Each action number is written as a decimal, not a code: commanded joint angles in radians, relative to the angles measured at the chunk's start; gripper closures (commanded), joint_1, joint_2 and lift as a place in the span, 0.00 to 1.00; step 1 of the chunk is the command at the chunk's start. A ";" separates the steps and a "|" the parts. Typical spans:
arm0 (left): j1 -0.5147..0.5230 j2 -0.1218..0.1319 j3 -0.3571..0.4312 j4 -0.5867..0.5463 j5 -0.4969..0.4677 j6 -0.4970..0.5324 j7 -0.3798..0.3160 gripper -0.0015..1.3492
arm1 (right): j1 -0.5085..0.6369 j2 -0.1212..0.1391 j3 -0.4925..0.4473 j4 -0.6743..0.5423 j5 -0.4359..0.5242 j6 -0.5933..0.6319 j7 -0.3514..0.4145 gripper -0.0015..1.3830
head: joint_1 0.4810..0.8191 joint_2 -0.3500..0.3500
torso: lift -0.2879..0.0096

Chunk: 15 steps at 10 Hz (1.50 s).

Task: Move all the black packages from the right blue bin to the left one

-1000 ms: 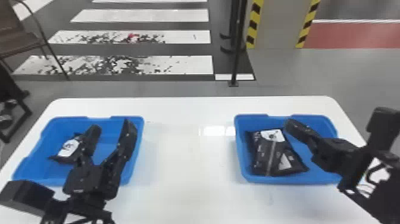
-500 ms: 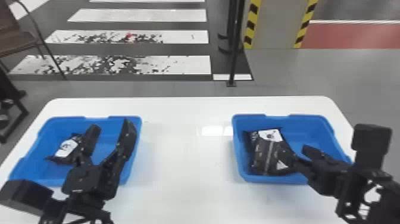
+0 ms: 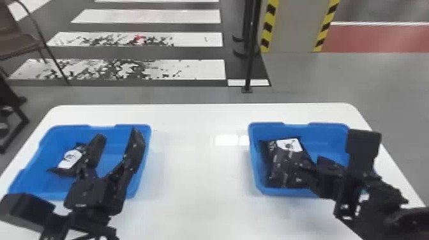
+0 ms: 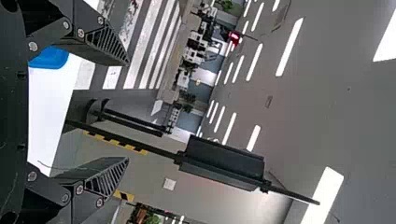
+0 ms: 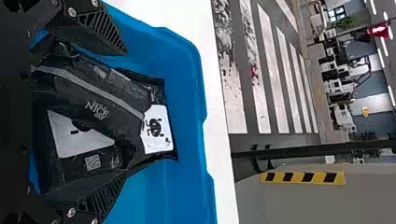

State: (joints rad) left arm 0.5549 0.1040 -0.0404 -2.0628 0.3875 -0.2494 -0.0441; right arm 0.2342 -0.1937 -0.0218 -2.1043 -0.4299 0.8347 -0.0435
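My left gripper stands open above the left blue bin, where a black package with a white label lies. In the left wrist view, that gripper has nothing between its fingers. At the right blue bin, my right gripper is low over the near right part, beside black packages. The right wrist view has the right gripper open, its fingers on either side of two overlapping black packages, the upper one partly covering the other.
The bins stand on a white table, with a wide stretch of tabletop between them. Beyond the far edge are a dark pole and a striped pillar; a chair is at the far left.
My right gripper has come down and left over the packages in the right bin, its wrist turning. The left arm has stayed in place.
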 commanded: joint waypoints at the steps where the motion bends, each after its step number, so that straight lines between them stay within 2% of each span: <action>1: 0.002 -0.001 0.004 0.000 -0.001 -0.001 0.000 0.26 | -0.011 0.003 0.020 0.017 -0.007 0.000 -0.013 0.10 | 0.63 0.53 | 0.45; 7: 0.005 -0.001 0.010 0.000 0.005 0.004 -0.003 0.26 | -0.048 0.003 0.086 0.088 -0.033 0.014 -0.029 0.10 | 0.63 0.60 | 0.45; 9: 0.005 -0.001 0.012 0.000 0.011 0.004 -0.005 0.26 | -0.060 0.003 0.086 0.100 -0.029 0.039 -0.036 0.14 | 0.63 0.61 | 0.45; 10: 0.007 -0.003 0.014 0.000 0.015 0.004 -0.005 0.26 | -0.075 0.003 0.086 0.110 -0.033 0.071 -0.038 0.20 | 0.63 0.61 | 0.45; 12: 0.010 -0.004 0.016 0.007 0.025 -0.006 -0.007 0.28 | -0.087 0.002 0.086 0.137 -0.065 0.086 -0.018 0.70 | 0.63 0.62 | 0.45; 13: 0.012 -0.004 0.018 0.007 0.029 -0.006 -0.007 0.29 | -0.087 0.000 0.086 0.137 -0.081 0.086 -0.016 0.83 | 0.63 0.63 | 0.45; 15: 0.012 -0.004 0.018 0.010 0.031 -0.011 -0.008 0.30 | -0.065 -0.001 0.064 0.093 -0.083 0.090 -0.015 0.84 | 0.63 0.64 | 0.45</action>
State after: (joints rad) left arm 0.5668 0.0997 -0.0219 -2.0543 0.4185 -0.2595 -0.0509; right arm 0.1614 -0.1940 0.0504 -1.9972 -0.5122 0.9229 -0.0580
